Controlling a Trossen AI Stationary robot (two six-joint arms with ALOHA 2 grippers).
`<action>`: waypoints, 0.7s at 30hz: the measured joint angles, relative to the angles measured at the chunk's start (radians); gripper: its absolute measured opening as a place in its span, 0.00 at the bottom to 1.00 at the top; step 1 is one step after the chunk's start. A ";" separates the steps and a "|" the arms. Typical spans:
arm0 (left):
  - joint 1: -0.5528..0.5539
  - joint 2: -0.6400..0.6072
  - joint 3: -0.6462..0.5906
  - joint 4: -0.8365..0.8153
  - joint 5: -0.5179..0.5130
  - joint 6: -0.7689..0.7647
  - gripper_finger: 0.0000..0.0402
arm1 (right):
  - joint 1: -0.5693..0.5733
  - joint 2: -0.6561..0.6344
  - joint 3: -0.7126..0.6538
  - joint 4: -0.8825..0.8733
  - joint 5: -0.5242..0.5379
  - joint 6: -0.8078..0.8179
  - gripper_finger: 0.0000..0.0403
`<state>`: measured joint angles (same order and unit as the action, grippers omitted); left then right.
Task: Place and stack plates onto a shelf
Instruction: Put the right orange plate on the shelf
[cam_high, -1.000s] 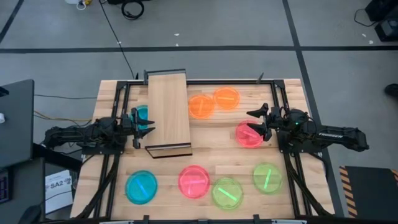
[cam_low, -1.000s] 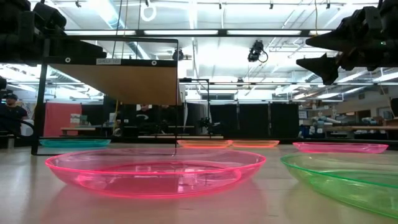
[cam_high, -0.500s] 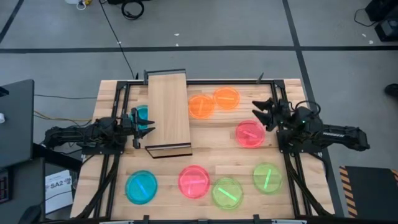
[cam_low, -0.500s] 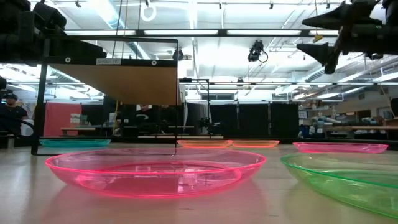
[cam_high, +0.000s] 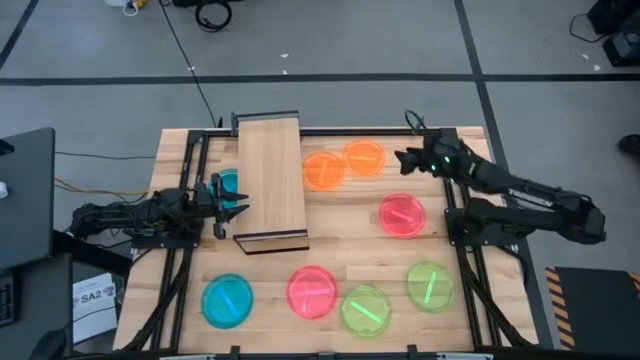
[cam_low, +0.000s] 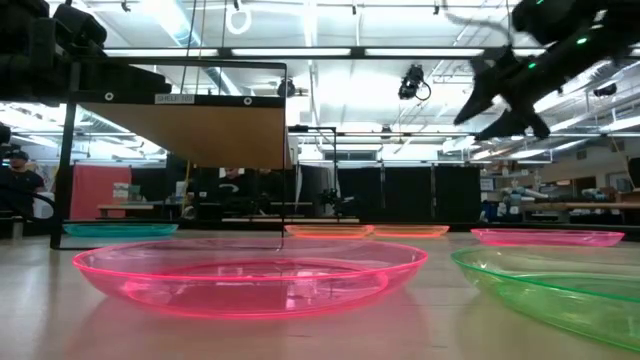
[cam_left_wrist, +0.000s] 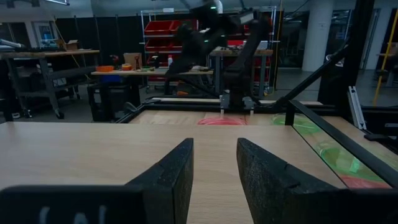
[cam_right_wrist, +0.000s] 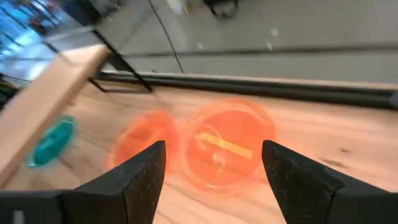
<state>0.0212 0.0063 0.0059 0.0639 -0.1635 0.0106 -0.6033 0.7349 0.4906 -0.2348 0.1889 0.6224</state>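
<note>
Plates are not yet stacked: nothing is seen on the shelf (cam_high: 271, 175) (eight lie on the table around it). The right gripper (cam_high: 406, 158), partly open and empty, is held just beside the two orange plates (cam_high: 345, 164). The left gripper (cam_high: 236, 197), partly open and empty, is parked against the shelf's side, over a teal plate (cam_high: 227, 185).

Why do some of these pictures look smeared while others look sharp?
Right wrist view: the two orange plates and the shelf are streaked with motion blur. Low view: the right end effector is smeared against bright ceiling lights, while the near pink plate is crisp. High view: evenly lit and sharp.
</note>
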 joint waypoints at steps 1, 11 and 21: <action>0.000 0.000 0.000 0.000 0.000 0.000 0.32 | -0.041 0.039 0.013 0.002 -0.039 0.004 0.67; 0.000 0.000 0.000 0.000 0.000 0.000 0.32 | -0.282 0.390 0.080 0.056 -0.317 0.005 0.67; 0.000 0.000 0.000 0.000 0.000 0.000 0.32 | -0.308 0.632 0.080 0.219 -0.373 0.005 0.66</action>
<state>0.0213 0.0065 0.0059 0.0639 -0.1636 0.0105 -0.9112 1.3665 0.5705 -0.0157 -0.1844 0.6271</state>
